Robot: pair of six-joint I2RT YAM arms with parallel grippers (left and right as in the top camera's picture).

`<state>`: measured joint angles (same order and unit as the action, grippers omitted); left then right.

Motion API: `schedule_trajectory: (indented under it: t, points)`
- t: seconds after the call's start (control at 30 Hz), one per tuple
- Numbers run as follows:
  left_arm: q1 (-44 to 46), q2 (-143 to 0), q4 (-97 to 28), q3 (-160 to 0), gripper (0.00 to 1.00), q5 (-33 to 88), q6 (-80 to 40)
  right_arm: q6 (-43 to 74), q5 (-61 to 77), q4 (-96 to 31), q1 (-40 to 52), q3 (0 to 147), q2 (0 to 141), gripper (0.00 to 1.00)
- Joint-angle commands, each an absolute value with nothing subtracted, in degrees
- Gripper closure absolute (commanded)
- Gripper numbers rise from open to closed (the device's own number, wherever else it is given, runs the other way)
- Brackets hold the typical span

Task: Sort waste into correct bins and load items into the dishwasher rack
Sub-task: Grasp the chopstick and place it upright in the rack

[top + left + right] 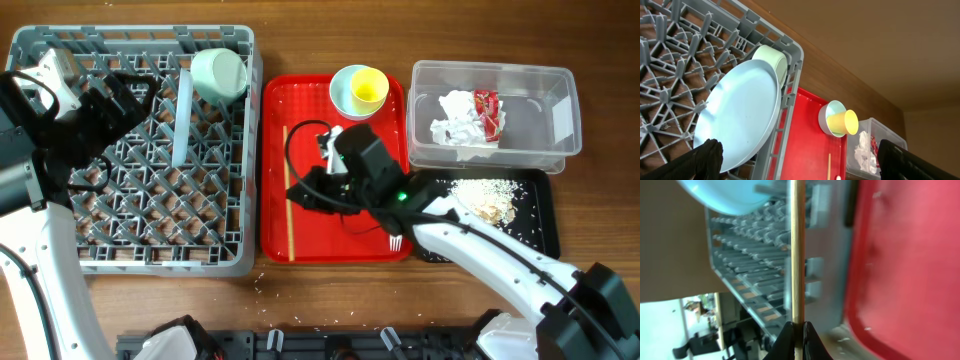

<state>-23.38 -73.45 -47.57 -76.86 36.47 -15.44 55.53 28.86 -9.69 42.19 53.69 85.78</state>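
Overhead and wrist views. The large grey plastic dishwasher rack [130,268] holds a pale mint-blue round plate [740,120] standing on edge among the pegs, with a small mint bowl [220,75] tipped on its side at the far right corner. The red rectangular tray [320,235] carries a second small bowl [341,97] with a small yellow cup [369,88] lying in it, and a white plastic fork [394,243]. The clear rectangular tub [560,110] contains crumpled white tissue [455,122] and a red printed wrapper [488,110]. The shallow black tray [540,222] holds loose rice with beige scraps [485,195]. The right tool [797,335] is clamped on a thin wooden chopstick [797,255] (over the red tray's left side). The left tool [120,95] hangs above the rack, fingers wide apart, gripping nothing.
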Motion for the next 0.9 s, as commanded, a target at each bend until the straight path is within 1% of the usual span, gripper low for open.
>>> schedule_trajectory:
  t: [0.0, 0.13, 0.27, 0.4, 0.43, 0.5, 0.6, 0.67, 0.73, 0.8, 0.87]
  points:
    - [-23.75, -73.67, -47.42, -76.84, 0.00, 36.97, -15.90, 60.58, 22.15, -6.17, 48.01, 54.78, 84.75, 0.96]
    - [-23.75, -73.67, -47.44, -76.84, 0.00, 36.97, -15.90, 64.75, 10.11, -1.98, 54.61, 54.78, 84.82, 0.95]
    - [-23.79, -73.67, -47.42, -76.84, 0.00, 36.95, -15.90, 65.08, -1.87, 5.13, 59.61, 54.76, 86.17, 0.96]
    - [-23.79, -73.67, -47.42, -76.84, 0.00, 36.95, -15.90, 65.08, -4.54, 13.67, 60.55, 54.78, 90.83, 0.96]
    - [-23.79, -73.67, -47.44, -76.84, 0.00, 36.95, -15.90, 64.05, -4.40, 17.37, 60.58, 54.89, 92.77, 0.96]
    - [-23.79, -73.67, -47.42, -76.84, 0.00, 36.97, -15.90, 59.96, -4.03, 18.87, 60.58, 56.58, 95.55, 0.96]
    - [-23.79, -73.67, -47.44, -76.84, 0.00, 36.97, -15.90, 52.64, -4.75, 15.75, 60.31, 62.06, 99.29, 0.96]
    - [-23.79, -73.67, -47.42, -76.84, 0.00, 36.97, -15.90, 47.86, -4.84, 7.70, 59.46, 68.77, 101.12, 0.96]
    - [-23.79, -73.67, -47.44, -76.84, 0.00, 36.95, -15.90, 42.70, -4.95, -3.88, 58.04, 78.08, 102.83, 0.96]
    - [-23.79, -73.67, -47.42, -76.84, 0.00, 36.97, -15.90, 43.68, -5.76, -7.55, 56.90, 80.05, 102.94, 0.96]
    - [-23.79, -73.67, -47.42, -76.84, 0.00, 36.95, -15.90, 48.51, -4.91, -8.51, 55.66, 80.03, 103.59, 0.96]
